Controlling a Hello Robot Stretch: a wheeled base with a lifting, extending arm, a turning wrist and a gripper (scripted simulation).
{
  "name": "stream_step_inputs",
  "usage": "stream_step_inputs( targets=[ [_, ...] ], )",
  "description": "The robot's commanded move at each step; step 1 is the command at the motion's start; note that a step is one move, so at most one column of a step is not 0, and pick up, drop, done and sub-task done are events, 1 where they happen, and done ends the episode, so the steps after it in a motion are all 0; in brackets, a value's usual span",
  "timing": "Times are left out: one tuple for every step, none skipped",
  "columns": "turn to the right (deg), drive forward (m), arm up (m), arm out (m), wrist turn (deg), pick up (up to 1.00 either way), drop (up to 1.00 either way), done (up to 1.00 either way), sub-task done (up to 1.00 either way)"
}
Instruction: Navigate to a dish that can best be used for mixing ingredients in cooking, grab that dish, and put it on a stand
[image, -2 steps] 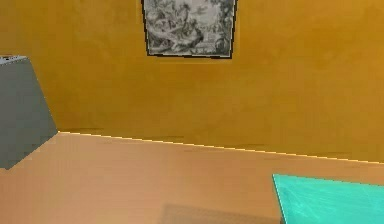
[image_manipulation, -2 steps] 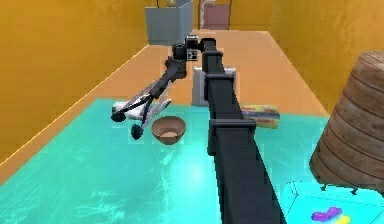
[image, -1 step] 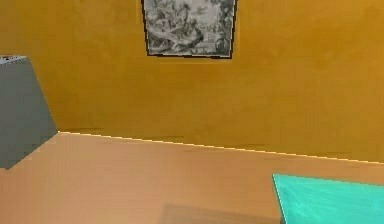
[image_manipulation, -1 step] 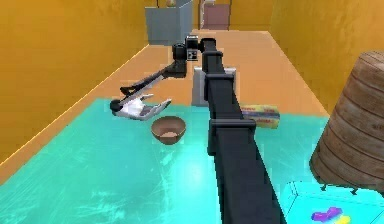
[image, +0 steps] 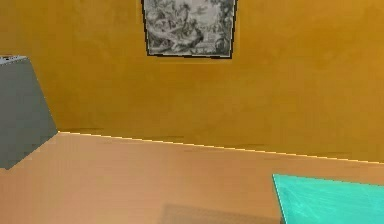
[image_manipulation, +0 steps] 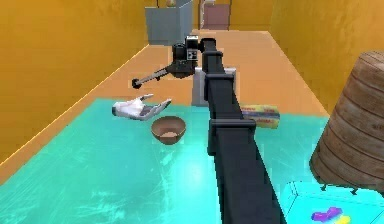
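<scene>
On the teal table (image_manipulation: 90, 170), the brown bowl (image_manipulation: 170, 128) sits just left of the arm (image_manipulation: 235, 140), near a crumpled white thing (image_manipulation: 135, 107). The gripper (image_manipulation: 140, 82) hangs beyond both; I cannot tell its grip or whether it holds anything. A careless descent might snag the white thing or shove the bowl. The forward view adds a framed picture (image: 190, 28) on the orange wall (image: 300, 90).
</scene>
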Motion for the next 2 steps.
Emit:
stream_step_inputs(
  targets=[
    [0.0, 0.0, 0.0, 0.0, 24.0, 0.0, 0.0, 0.0, 0.0],
    [0.0, 0.0, -0.3, 0.0, 0.0, 0.0, 0.0, 0.0, 0.0]
  ],
)
